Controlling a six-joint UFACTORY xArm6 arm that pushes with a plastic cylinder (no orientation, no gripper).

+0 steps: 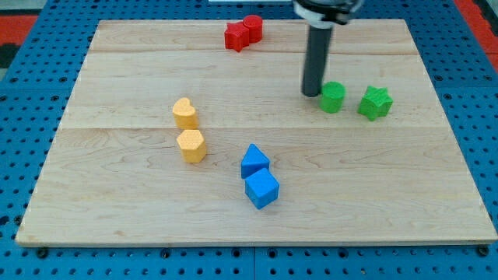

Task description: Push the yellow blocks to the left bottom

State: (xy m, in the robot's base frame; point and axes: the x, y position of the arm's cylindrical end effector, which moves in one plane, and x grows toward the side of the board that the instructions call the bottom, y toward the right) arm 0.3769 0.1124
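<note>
You could see that my tip stood just beside the green cylinder, holding nothing, while the yellow heart block and yellow hexagon block lay close together, left of the board's centre.

Robotics lab, blue pegboard bench, wooden board

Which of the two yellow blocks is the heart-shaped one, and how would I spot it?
Start at the wooden board and look left of its centre, where two yellow blocks sit close together. The yellow heart block is the upper one; the yellow hexagonal block below has flat sides and no notch.
</note>
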